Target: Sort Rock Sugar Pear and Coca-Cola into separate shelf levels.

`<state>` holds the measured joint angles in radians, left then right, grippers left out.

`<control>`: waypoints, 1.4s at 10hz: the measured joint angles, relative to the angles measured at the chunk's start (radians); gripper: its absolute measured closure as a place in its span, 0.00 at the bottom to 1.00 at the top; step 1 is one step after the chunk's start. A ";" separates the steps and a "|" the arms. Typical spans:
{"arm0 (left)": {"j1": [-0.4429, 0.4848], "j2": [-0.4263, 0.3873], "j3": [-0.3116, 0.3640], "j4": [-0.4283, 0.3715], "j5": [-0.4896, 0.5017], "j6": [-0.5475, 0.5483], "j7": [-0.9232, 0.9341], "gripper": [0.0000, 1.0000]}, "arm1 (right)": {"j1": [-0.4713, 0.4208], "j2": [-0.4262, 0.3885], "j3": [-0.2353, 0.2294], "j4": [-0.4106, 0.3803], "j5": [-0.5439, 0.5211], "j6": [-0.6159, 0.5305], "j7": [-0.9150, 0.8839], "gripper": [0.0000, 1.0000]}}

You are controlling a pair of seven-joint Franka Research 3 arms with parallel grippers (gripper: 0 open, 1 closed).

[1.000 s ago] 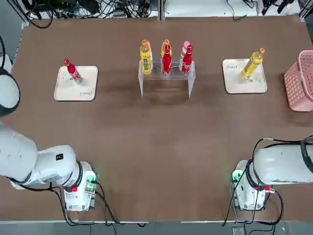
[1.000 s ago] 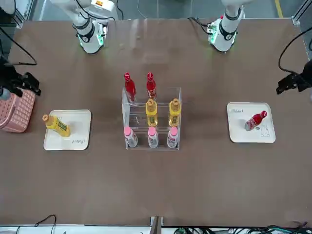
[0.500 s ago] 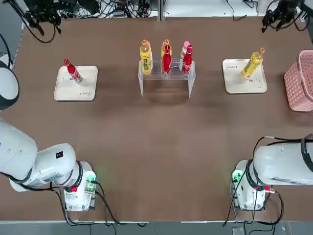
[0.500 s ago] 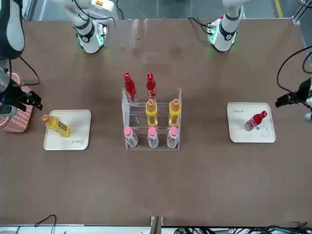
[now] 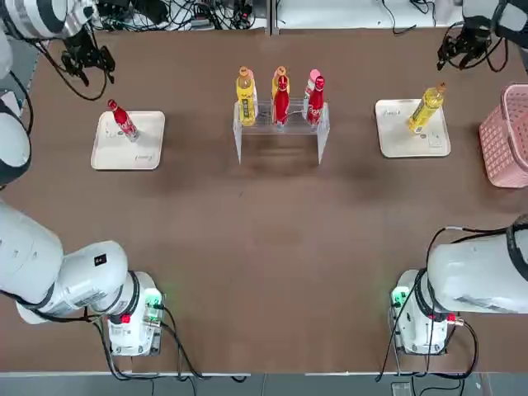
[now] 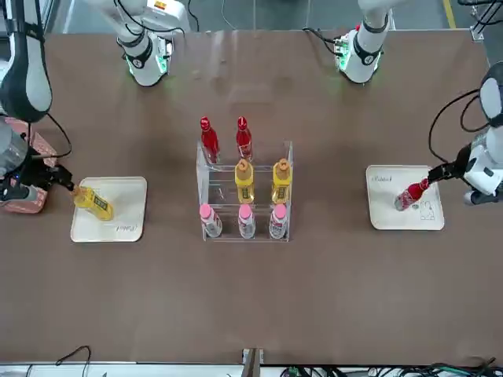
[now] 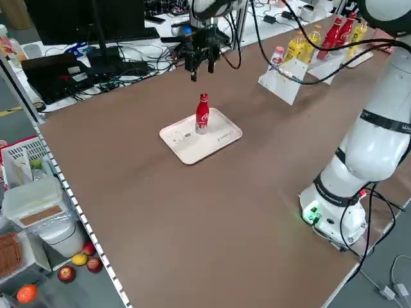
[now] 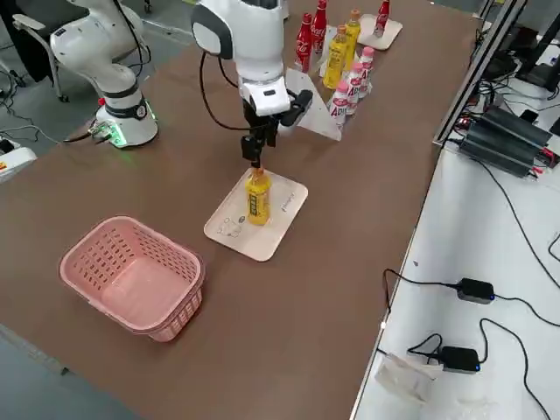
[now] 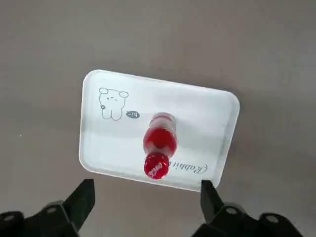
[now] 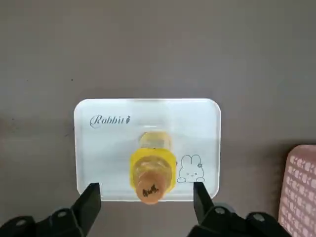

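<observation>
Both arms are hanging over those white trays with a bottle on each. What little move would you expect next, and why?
Probably straight down. Each gripper is open above an upright bottle and touching nothing: the left gripper over the red cola bottle on its tray, the right gripper over the yellow pear drink. Lowering the fingers around the necks comes before any grip or carry to the clear rack.

Three red cola bottles are showing: two standing on the clear rack and one on a white tray. Three yellow pear-drink bottles are showing: two on the rack, one on the second white tray. Three pink-capped bottles are lining the rack's lowest level. One pink basket is sitting on the table.
</observation>
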<state>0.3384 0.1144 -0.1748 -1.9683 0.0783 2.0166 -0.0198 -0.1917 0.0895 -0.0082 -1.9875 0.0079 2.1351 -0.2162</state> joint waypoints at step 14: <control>0.012 0.035 -0.002 -0.168 0.032 0.200 0.043 0.37 | -0.025 0.052 0.002 -0.075 0.006 0.071 -0.034 0.21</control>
<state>0.3501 0.1496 -0.1765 -2.1367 0.1104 2.2170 0.0230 -0.2166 0.1415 -0.0064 -2.0624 0.0140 2.2065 -0.2498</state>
